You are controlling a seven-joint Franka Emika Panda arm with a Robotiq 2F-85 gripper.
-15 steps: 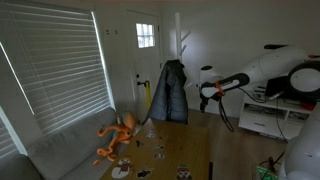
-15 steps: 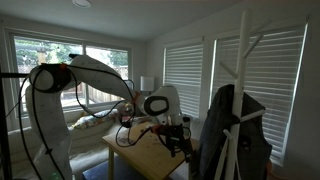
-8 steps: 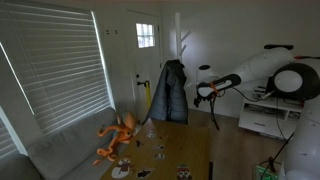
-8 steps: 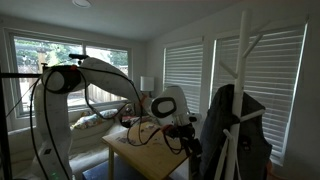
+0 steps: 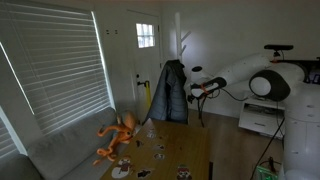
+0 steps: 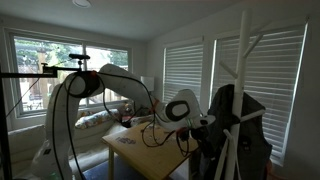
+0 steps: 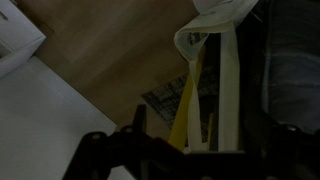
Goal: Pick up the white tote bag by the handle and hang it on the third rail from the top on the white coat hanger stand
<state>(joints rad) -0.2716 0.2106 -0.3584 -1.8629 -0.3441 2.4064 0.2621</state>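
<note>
Two exterior views and the wrist view show a living room with the arm stretched toward the stand.

In an exterior view, blinds fill the left, with a couch below them and an orange toy on its right end. A table with small items lies next. Behind it are a door, a yellow object and a dark jacket hanging on the white stand. The gripper is just beside the jacket's right edge, at about mid-height of the jacket. The arm reaches in from the right, above white drawers.

In an exterior view from the opposite side, the arm arches from the left over the table. The gripper sits against the jacket, low beside the stand.

In the wrist view, a white surface lies at the left, then wooden floor. The yellow object hangs near the middle. The tote shows as white cloth at the top edge, its handle looping down beside a long white strip. The jacket is just to the right. The gripper is a dark shape along the bottom. Its fingers are open, not holding the handle. I cannot pick out the tote in either exterior view.
</note>
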